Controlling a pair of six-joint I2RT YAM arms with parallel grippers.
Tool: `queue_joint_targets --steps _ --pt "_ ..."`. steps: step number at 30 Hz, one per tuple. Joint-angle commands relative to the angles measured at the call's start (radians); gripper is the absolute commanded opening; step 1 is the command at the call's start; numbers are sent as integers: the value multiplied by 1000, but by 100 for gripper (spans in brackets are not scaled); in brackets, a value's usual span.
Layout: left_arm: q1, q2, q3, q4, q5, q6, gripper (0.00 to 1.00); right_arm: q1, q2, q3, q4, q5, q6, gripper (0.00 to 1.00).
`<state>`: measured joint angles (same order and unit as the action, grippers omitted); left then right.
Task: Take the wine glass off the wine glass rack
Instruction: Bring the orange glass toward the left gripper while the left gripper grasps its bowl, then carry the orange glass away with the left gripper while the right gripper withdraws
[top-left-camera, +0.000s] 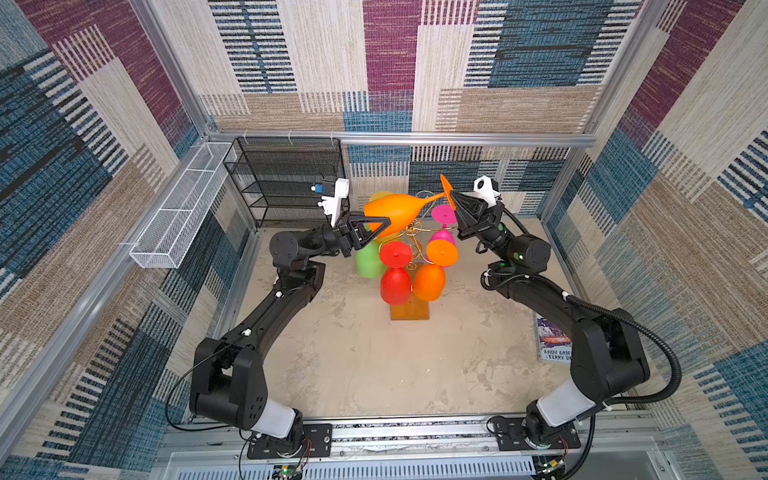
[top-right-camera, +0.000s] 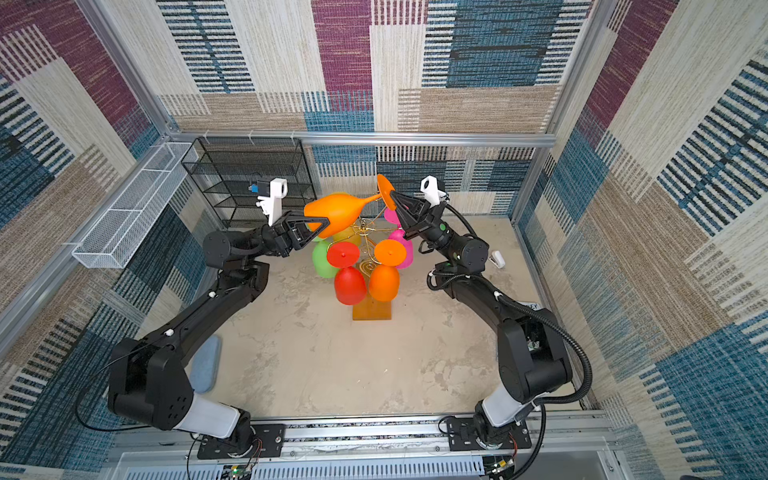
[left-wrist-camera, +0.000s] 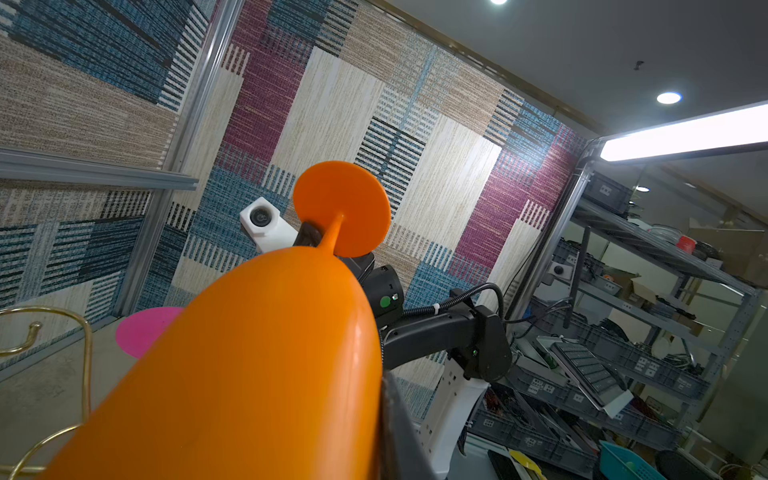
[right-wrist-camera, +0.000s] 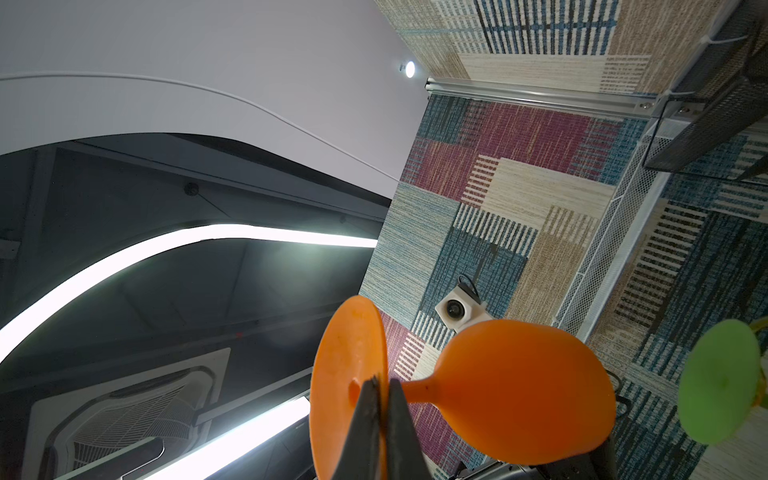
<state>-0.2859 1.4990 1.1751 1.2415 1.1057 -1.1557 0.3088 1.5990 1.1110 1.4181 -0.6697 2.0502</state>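
Plainly, the right gripper was closed on the flat round foot of the orange plastic wine glass, one finger on each face of the disc beside the stem. The left gripper was clamped at the mouth end of the bowl. In the left wrist view one dark finger lay against the bowl's outer wall, and the other was hidden. Between the two, the wine glass lay on its side, foot toward the right arm and bowl toward the left, above the top of the gold wire wine glass rack with its orange-brown wooden base. Whether the stem touched the topmost wire curl could not be told. Below it, a red glass, an orange glass, a pink glass and a green glass hung bowl-down from the rack's wire arms. The rack stood near the far edge of the mottled beige tabletop, the black mesh shelf unit at its far left corner.
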Motion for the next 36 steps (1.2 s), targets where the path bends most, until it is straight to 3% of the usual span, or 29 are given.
queue_joint_targets --steps 1,7,11,13,16,17,19,22,25,31,36 --pt "1 -5 15 83 -26 -2 0 -7 8 -4 421 -23 22 9" --pt "-1 -21 18 87 -37 -25 0 -33 -49 -34 311 -52 -46 33" --pt "-1 -44 25 87 -31 -21 0 -81 -159 -72 101 -89 -212 49" --pt "-1 -55 38 85 -26 -17 0 -105 -241 -64 -124 -119 -377 57" --pt "1 -89 58 -32 -24 55 0 -113 -377 58 -737 -94 -828 67" --pt "0 -115 66 -136 -25 126 0 -110 -417 111 -943 -33 -987 70" --pt "-1 -186 83 -442 -58 338 0 -111 -479 169 -1178 93 -1177 74" --pt "-1 -292 150 -966 -217 698 0 -111 -551 224 -1389 258 -1367 77" --pt "-1 -363 241 -1300 -434 888 0 -111 -598 242 -1514 386 -1482 79" --pt "-1 -459 371 -1709 -962 1015 0 -112 -647 190 -1598 537 -1571 80" --pt "-1 -448 459 -1969 -1133 1067 0 -112 -616 177 -1637 560 -1584 81"
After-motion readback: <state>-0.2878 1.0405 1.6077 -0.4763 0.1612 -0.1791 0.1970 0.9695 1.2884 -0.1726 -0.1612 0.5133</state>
